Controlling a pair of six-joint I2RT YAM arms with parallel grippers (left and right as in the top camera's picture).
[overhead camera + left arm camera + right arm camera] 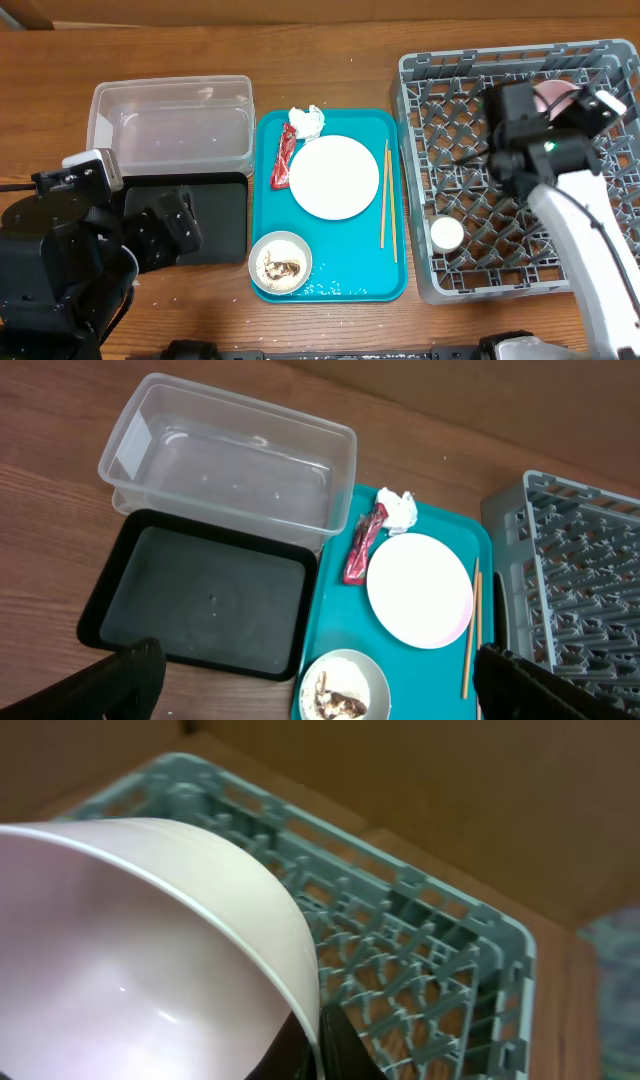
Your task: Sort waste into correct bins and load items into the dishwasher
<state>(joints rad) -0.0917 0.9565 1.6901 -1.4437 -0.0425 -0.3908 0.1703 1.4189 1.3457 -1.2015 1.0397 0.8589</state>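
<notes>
Right gripper: closed on the rim of the pinkish bowl. One dark finger lies against the outside of the rim; the other is inside the bowl. The bowl is tilted on edge with its hollow facing the wrist camera. Just past the finger lie the grey dish rack's lattice floor and pegs. Cannot tell whether the bowl touches the rack. Overhead, the bowl sits over the rack's far part. A small white cup stands in the rack's near left corner, well apart from these fingers.

Left gripper: spread wide, holding nothing and touching nothing. Its fingers show as dark shapes at both lower corners of the wrist view.
- Between the fingers: the white bowl with rice and brown scraps, on the teal tray.
- Ahead of the left finger: the black tray. Beyond it the clear tub, side by side with it.
- Beyond the white bowl: the pale plate.
- Beside the plate, toward the right finger: the chopsticks, lying lengthwise.
- On the plate's other side: the red wrapper.
- At the wrapper's far end, touching it: the crumpled napkin.
</notes>
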